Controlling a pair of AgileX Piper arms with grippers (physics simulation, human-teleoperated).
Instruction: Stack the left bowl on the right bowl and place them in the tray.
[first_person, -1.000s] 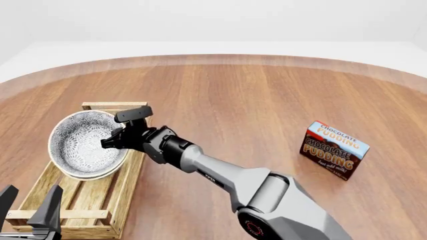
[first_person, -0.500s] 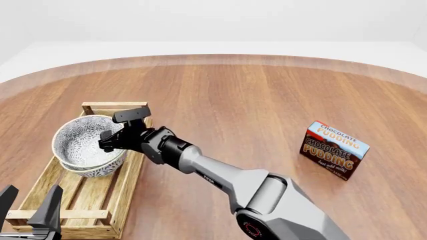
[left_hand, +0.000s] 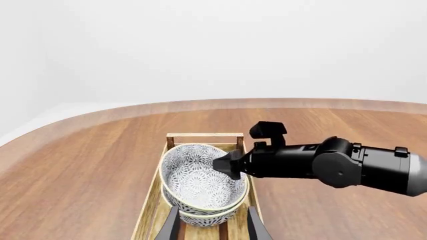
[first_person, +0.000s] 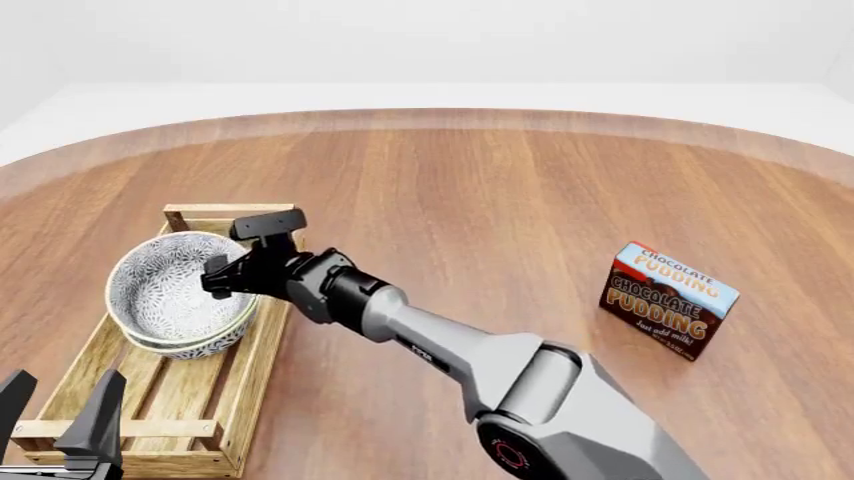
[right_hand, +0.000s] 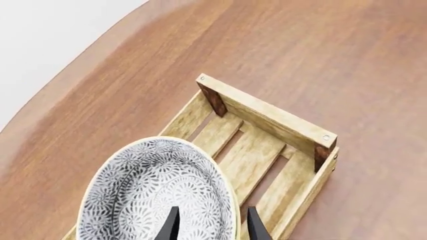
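All three views share the tray (first_person: 200, 385).

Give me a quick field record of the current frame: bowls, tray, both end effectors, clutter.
bowls: stacked pair, nested, inside the tray
tray: light-wood crate, left side of the table, near end free of bowls
right end effector: astride the right-side rim of the stack, one finger inside and one outside; contact cannot be told
left end effector: open, low at the tray's near end, holding nothing
clutter: chocolate pudding box, right side, apart from the tray
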